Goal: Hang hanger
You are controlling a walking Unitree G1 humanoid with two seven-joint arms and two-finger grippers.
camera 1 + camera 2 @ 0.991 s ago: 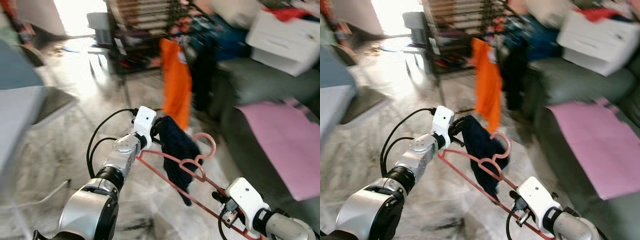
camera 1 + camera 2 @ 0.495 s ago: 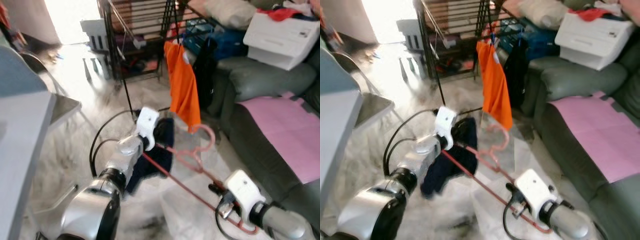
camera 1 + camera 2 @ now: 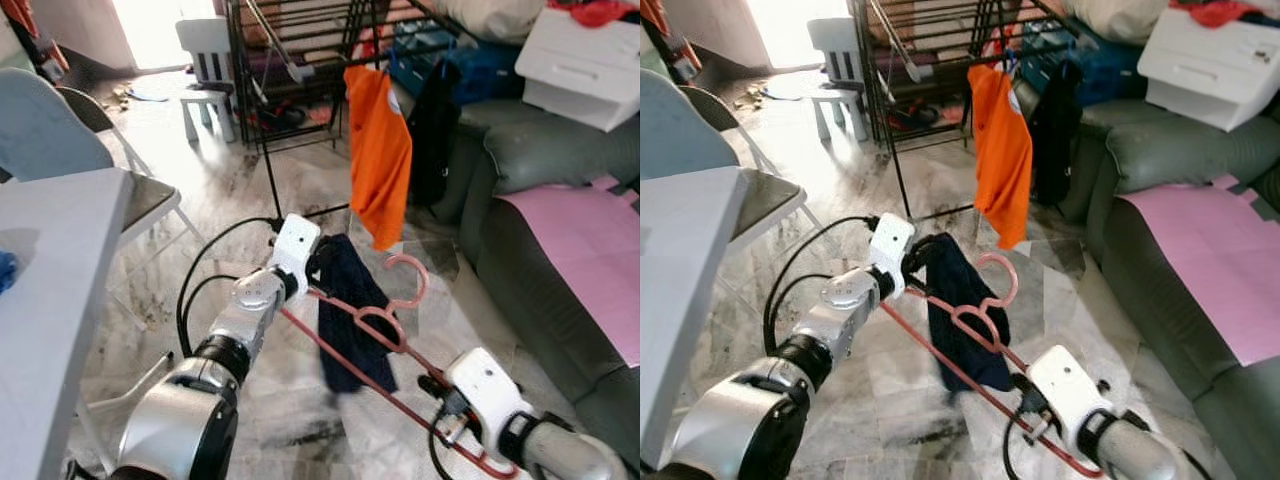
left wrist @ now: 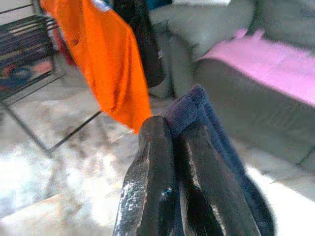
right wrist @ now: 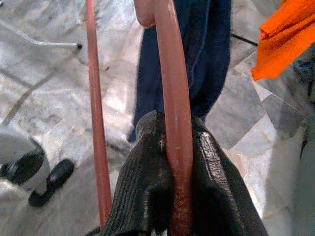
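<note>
Between both arms, pink hanger (image 3: 385, 330); right end effector (image 5: 172, 196) grips it; left end effector (image 4: 172, 162) pinches navy cloth (image 3: 345, 320).

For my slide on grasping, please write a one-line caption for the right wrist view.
Right gripper shut on pink hanger, navy cloth hanging beyond over the marble floor.

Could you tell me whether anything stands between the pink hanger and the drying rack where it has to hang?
Nothing visible blocks the way: bare floor lies between the hanger and the rack. An orange shirt already hangs at the rack's near end.
</note>
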